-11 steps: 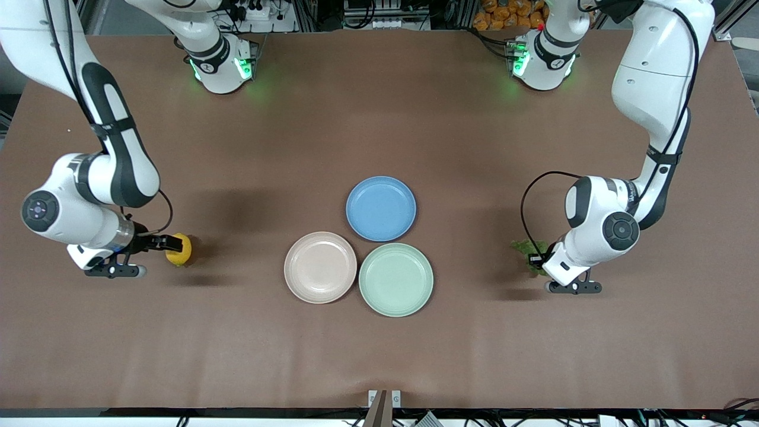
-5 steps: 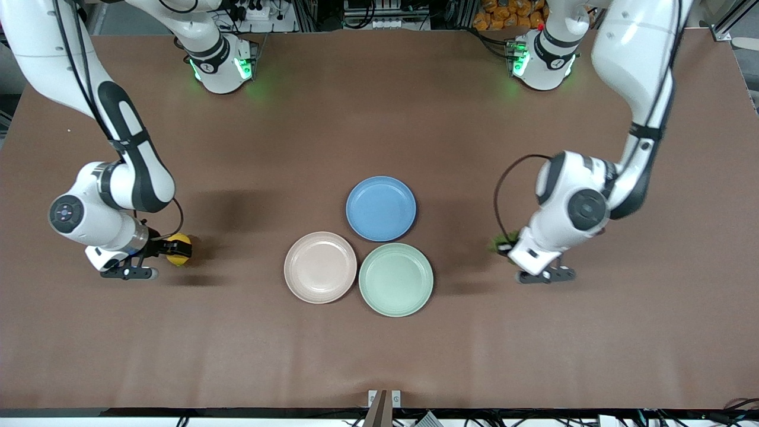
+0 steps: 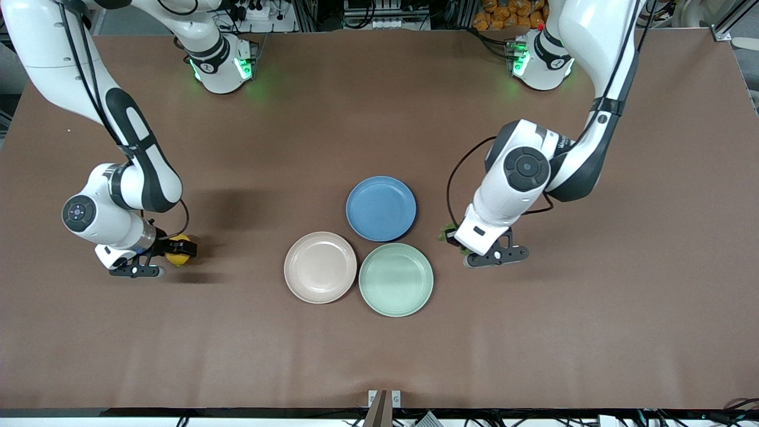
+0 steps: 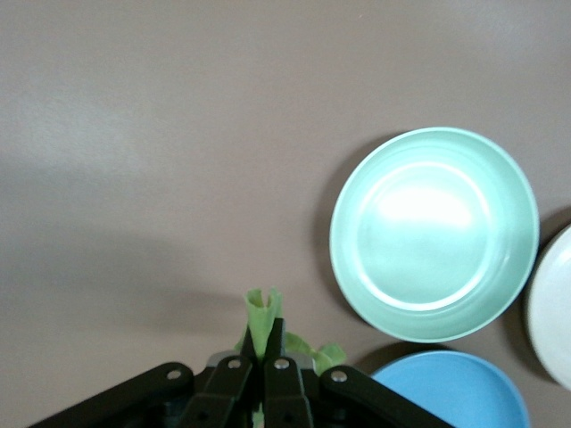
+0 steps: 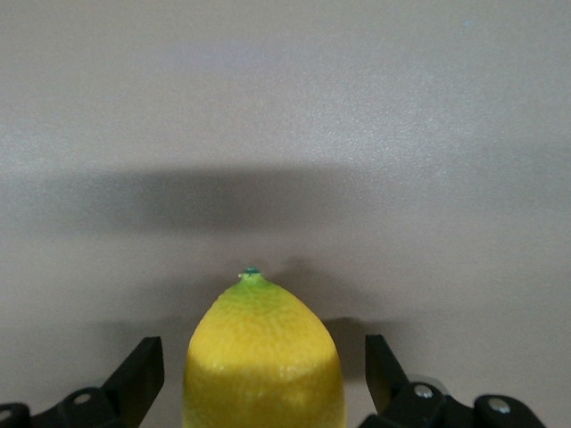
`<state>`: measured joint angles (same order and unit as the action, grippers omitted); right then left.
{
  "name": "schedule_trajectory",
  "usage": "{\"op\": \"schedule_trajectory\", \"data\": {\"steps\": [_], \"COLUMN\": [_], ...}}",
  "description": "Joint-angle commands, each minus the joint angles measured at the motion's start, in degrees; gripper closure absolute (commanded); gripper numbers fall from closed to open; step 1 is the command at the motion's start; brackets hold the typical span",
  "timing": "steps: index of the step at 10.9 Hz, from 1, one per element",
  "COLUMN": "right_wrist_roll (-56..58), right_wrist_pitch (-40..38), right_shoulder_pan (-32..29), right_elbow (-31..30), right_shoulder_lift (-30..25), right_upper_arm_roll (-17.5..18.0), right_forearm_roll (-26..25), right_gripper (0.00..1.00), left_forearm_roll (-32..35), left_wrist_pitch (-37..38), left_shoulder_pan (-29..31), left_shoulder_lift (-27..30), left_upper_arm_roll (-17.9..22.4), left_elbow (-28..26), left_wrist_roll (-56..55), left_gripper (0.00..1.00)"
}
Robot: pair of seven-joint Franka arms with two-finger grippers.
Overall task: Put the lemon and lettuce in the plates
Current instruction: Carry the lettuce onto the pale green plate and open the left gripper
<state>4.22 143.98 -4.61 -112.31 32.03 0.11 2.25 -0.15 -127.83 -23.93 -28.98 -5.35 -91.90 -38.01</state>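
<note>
The yellow lemon [image 3: 180, 251] lies on the table near the right arm's end. My right gripper [image 3: 175, 246] is open around it, a finger on each side with a gap to the skin; the right wrist view shows the lemon [image 5: 263, 334] between the fingers [image 5: 143, 370]. My left gripper [image 3: 453, 240] is shut on the green lettuce [image 3: 445, 235] and holds it above the table beside the mint green plate [image 3: 395, 279]. The left wrist view shows the lettuce [image 4: 261, 319] pinched and the mint plate [image 4: 434, 234]. The beige-pink plate [image 3: 320, 267] holds nothing.
A blue plate [image 3: 380, 208] sits against the two other plates, farther from the front camera; it also shows in the left wrist view [image 4: 455, 392]. The brown table [image 3: 379, 344] is bare around the three plates.
My left gripper has carried the lettuce from near the left arm's end of the table to beside the mint and blue plates. My right arm shifted slightly; the lemon has not moved.
</note>
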Motion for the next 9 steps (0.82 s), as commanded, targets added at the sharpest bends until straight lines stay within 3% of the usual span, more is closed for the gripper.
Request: {"op": "schedule_trajectory", "data": {"steps": [1, 5, 7, 9], "right_wrist_roll": [0.7, 0.7, 0.7, 0.4], "right_wrist_pitch": [2.0, 3.2, 3.0, 2.6], "right_shoulder_pan": [0.0, -0.1, 0.0, 0.0], "right_elbow": [-0.5, -0.5, -0.4, -0.1], "right_shoulder_lift": [0.8, 1.8, 1.8, 1.7], "right_upper_arm_roll": [0.0, 0.0, 0.0, 0.0], "right_forearm_roll": [0.7, 0.7, 0.7, 0.7], "right_gripper": [0.0, 0.0, 0.22, 0.35], "left_forearm_roll": [-2.0, -2.0, -2.0, -2.0], "left_wrist_pitch": [0.0, -12.8, -19.7, -23.6], "left_shoulder_pan": [-3.7, -7.5, -9.3, -9.8], "left_shoulder_lift": [-7.8, -13.7, -17.1, -19.3], "left_upper_arm_roll": [0.7, 0.7, 0.8, 0.8], "left_elbow": [10.4, 12.0, 12.2, 12.2], "left_wrist_roll": [-7.5, -10.4, -10.6, -9.8], "left_gripper": [1.0, 1.0, 1.0, 1.0]}}
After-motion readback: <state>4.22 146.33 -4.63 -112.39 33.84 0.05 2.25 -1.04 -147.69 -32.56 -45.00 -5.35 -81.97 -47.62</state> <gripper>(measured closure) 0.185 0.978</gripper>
